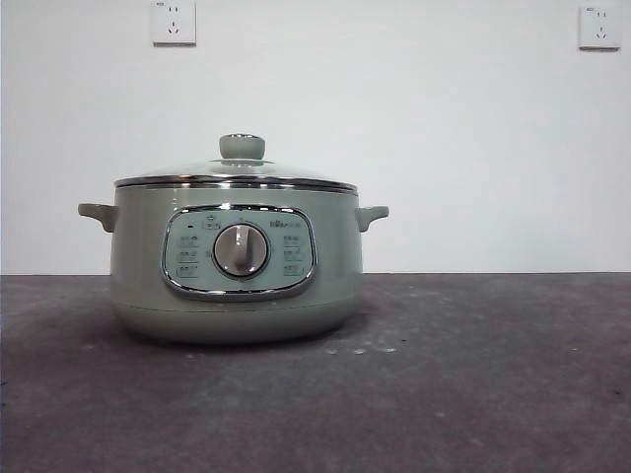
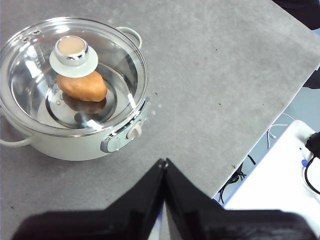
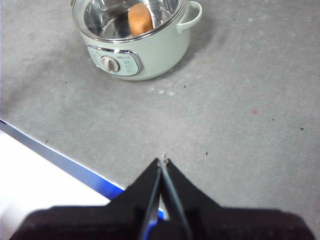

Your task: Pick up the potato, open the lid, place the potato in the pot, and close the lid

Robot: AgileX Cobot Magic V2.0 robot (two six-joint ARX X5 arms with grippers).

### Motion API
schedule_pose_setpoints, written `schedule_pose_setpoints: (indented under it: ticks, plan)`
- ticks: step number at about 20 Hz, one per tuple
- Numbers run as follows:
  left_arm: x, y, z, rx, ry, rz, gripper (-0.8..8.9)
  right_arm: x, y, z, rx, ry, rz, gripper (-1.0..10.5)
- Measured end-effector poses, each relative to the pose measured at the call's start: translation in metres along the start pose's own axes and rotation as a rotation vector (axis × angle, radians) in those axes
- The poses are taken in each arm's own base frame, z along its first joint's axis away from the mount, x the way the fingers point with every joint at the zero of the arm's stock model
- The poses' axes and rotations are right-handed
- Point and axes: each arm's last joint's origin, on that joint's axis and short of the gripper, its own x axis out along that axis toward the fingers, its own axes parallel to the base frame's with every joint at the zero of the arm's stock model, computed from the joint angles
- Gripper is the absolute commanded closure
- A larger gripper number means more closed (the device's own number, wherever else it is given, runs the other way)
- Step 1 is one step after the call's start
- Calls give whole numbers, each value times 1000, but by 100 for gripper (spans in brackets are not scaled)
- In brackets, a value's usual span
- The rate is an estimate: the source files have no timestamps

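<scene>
Potato (image 2: 81, 86) lay inside the pot (image 1: 235, 261) at its centre, the lid (image 1: 237, 173) seated. Both pincers, left (image 2: 163, 162) and right (image 3: 162, 161), were closed and empty, well apart from it; I judged only a check of the lid's seating remained.

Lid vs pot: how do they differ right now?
The lid is clear glass with a steel rim; the pot is opaque sage green. The lid is a shallow dome; the pot is deep and wide. The lid carries a round knob; the pot has side handles and a dial. The lid's knob shares the pot's sage-green colour.
</scene>
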Motion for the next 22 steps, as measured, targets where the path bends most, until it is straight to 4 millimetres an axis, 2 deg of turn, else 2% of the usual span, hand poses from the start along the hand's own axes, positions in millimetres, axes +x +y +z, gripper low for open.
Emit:
schedule_pose_setpoints:
  ticks: [5,7,10,13,15,18,20,22]
  plan:
    - [6,4,6,9,-20,24,817,0,0,0,0,0,0,945]
    - [3,8,13,35,-97,81,817,0,0,0,0,0,0,945]
    - [-12,17,20,117,-245,182,817,0,0,0,0,0,0,945]
    - [-40,23,15,201,-388,342,817,0,0,0,1,0,0,945]
    - [-51,22,2,262,-488,432,817,0,0,0,1,0,0,945]
    - [-43,27,-31,319,-605,572,817,0,0,0,3,0,0,945]
    - [-25,32,-62,347,-664,639,817,0,0,0,3,0,0,945]
    - [8,45,-98,320,-648,648,817,0,0,0,3,0,0,945]
